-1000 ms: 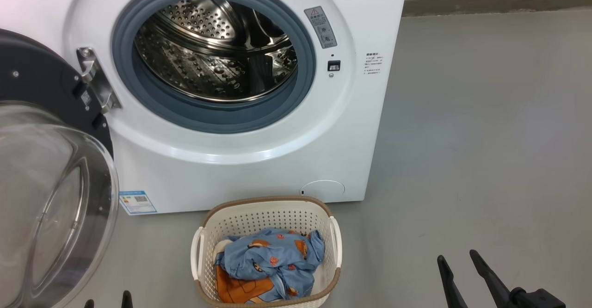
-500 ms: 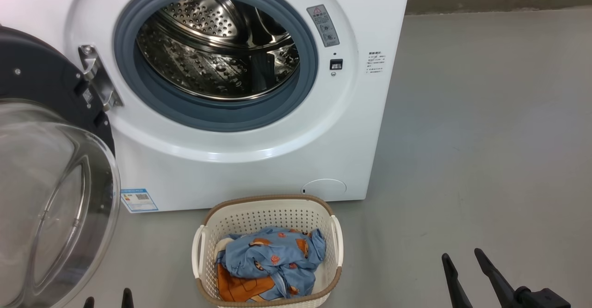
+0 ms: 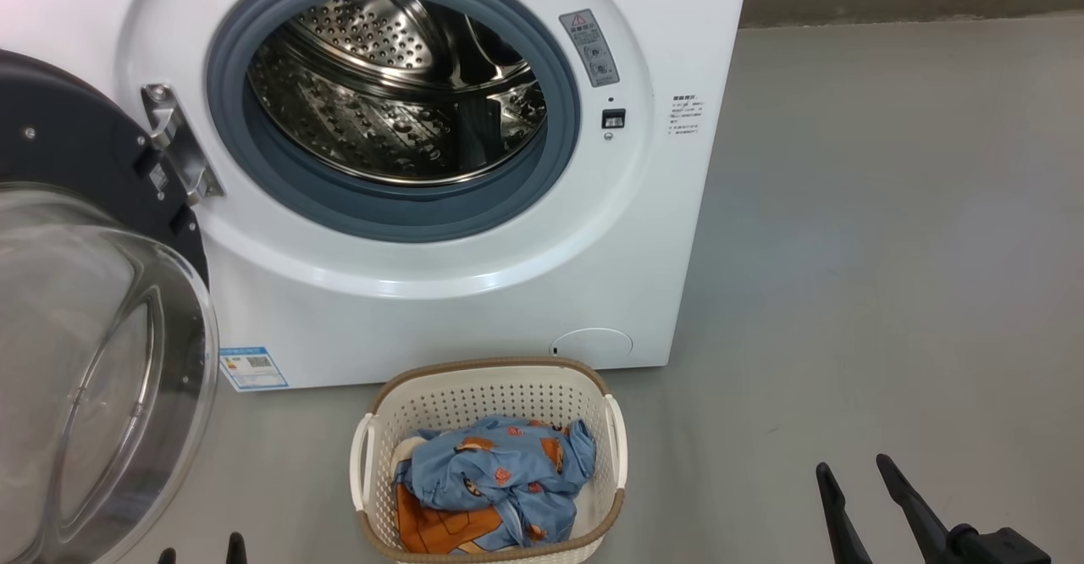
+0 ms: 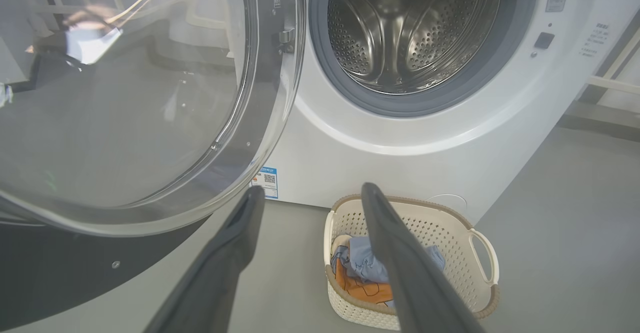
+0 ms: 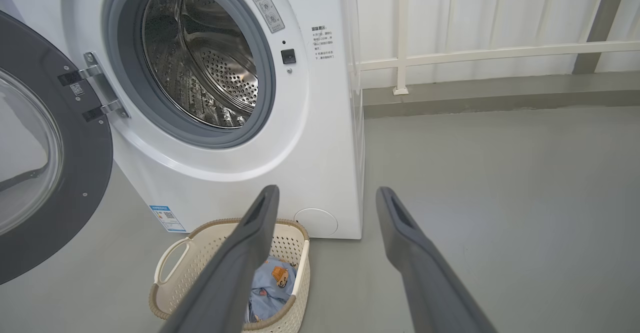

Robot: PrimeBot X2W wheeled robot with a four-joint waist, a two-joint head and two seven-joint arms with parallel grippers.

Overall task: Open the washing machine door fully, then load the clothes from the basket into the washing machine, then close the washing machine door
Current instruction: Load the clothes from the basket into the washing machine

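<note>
The white washing machine (image 3: pixel 474 310) stands ahead with its steel drum (image 3: pixel 398 90) bare. Its door (image 3: pixel 93 361) hangs swung wide to the left, glass bowl facing me; it also shows as the door (image 4: pixel 125 88) and the door (image 5: pixel 45 163). On the floor in front sits the cream basket (image 3: pixel 491 378) holding the clothes (image 3: pixel 495 479), light blue print over an orange piece. My left gripper (image 3: pixel 199 547) peeks in at the bottom edge, left of the basket, open. My right gripper (image 3: pixel 851 475) stands open and empty to the basket's right. The basket (image 4: pixel 440 228) lies past my left fingers (image 4: pixel 385 223).
Bare grey floor (image 3: pixel 889 251) stretches to the machine's right. A white railing (image 5: pixel 475 53) and a wall base run behind that floor. A blue label (image 3: pixel 252 367) marks the machine's lower left corner, close to the open door.
My right gripper has drifted slightly to the right. The picture wobbles a little with the camera; door, basket and clothes keep their places.
</note>
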